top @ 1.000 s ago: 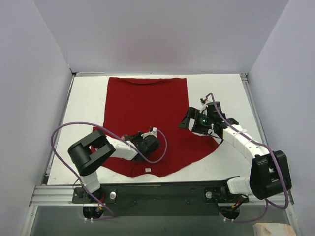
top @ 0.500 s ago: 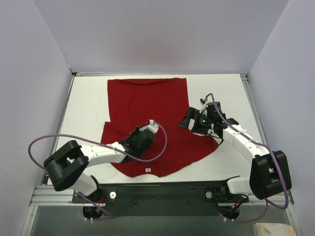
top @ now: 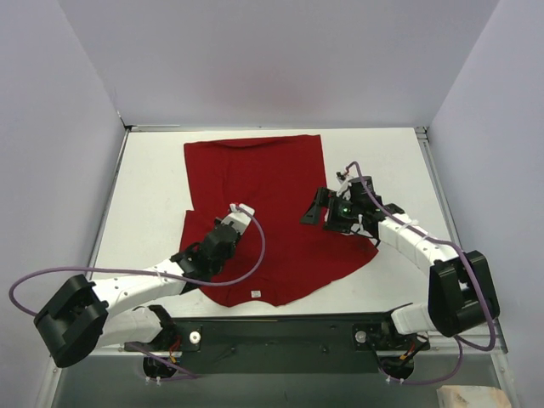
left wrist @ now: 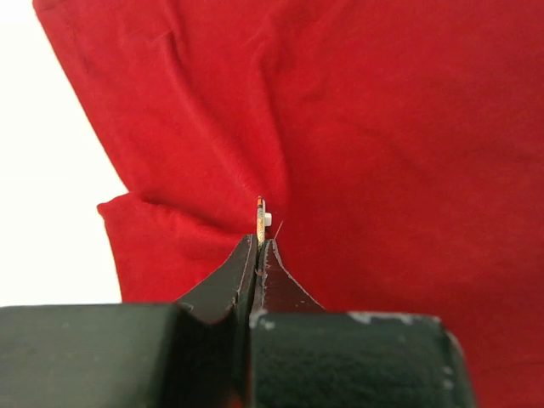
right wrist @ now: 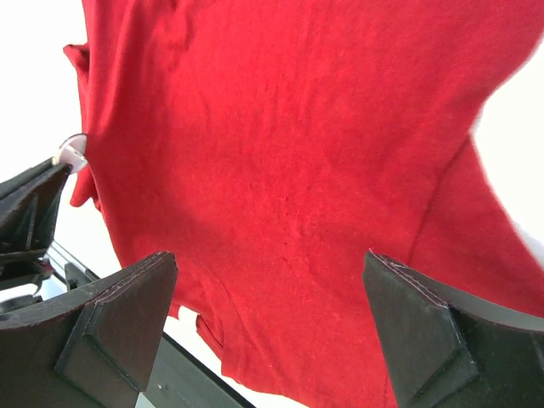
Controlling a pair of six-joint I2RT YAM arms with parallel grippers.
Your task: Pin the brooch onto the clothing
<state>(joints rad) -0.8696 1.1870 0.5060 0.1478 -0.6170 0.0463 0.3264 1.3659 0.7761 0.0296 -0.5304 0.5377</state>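
Left pincer (left wrist: 257,244) swung leftward, brooch (left wrist: 261,218) between its tips.

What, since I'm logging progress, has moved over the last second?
The left gripper, shut on the brooch, swung left and farther up the shirt. The right gripper shifted slightly left. Unchanged: left stays shut, right stays open, and the shirt lies roughly where it was.

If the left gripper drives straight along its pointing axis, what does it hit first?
The red T-shirt. The left gripper, fingers shut on the brooch, points at the creased fabric by the sleeve; the brooch would likely touch first. Gap to the cloth is unclear.
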